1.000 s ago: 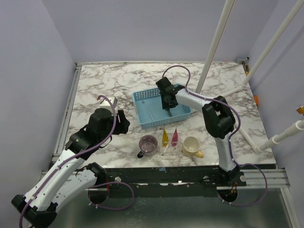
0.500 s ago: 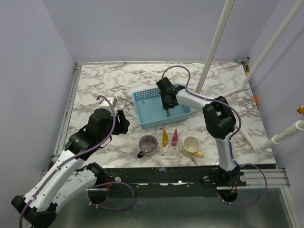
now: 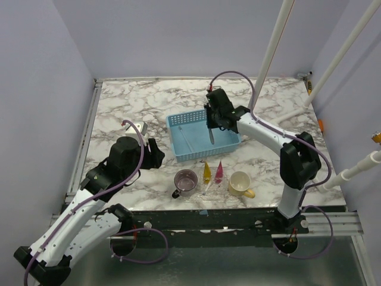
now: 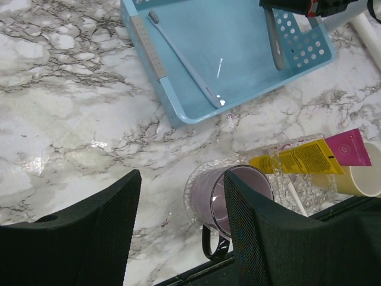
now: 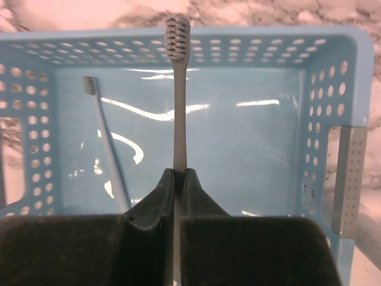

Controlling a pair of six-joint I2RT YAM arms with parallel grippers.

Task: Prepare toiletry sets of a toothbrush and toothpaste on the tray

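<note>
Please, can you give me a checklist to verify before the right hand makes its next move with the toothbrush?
1. Right hand shut on held toothbrush: ok.
2. Held toothbrush over blue tray: ok.
3. Other toothbrush lying inside tray: ok.
4. Yellow tube and pink tube in tray: not ok, both stand in a clear holder on the table.
5. Left hand open, clear of tray: ok.
6. Held toothbrush touching tray floor: cannot tell.

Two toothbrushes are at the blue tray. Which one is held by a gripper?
The grey toothbrush, pinched by its handle in the right gripper over the blue tray. The paler toothbrush lies loose on the tray floor.
</note>
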